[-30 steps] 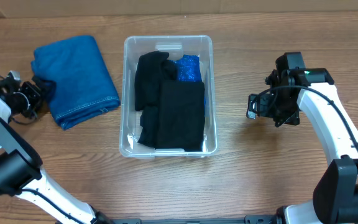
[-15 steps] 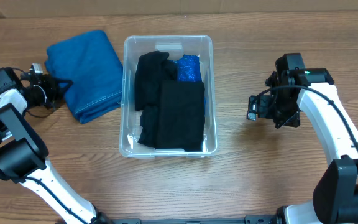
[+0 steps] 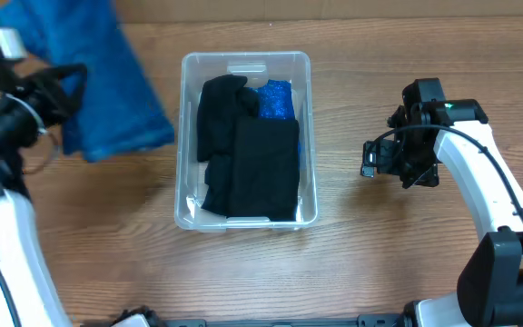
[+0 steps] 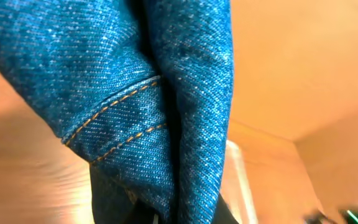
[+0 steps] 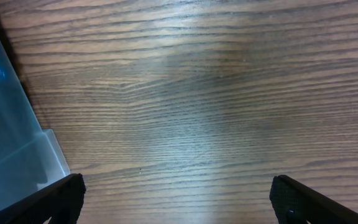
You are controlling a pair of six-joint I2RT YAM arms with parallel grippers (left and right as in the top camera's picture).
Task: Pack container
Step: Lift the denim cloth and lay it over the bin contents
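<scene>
container near left tool, denim gripped — raised

Denim off the counter, far-left corner.
Left hand has risen from low at the left edge and carried the folded blue denim up with it; the cloth now hangs raised and blurred, and its stitched hem fills the left wrist view.

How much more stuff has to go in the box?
Done: black clothes and a bright blue item lie inside the container. In hand: the left claw grips the folded blue denim, out to the container's left, not in yet. Left: that denim has to go in. The right claw is open and empty on the container's right.
</scene>
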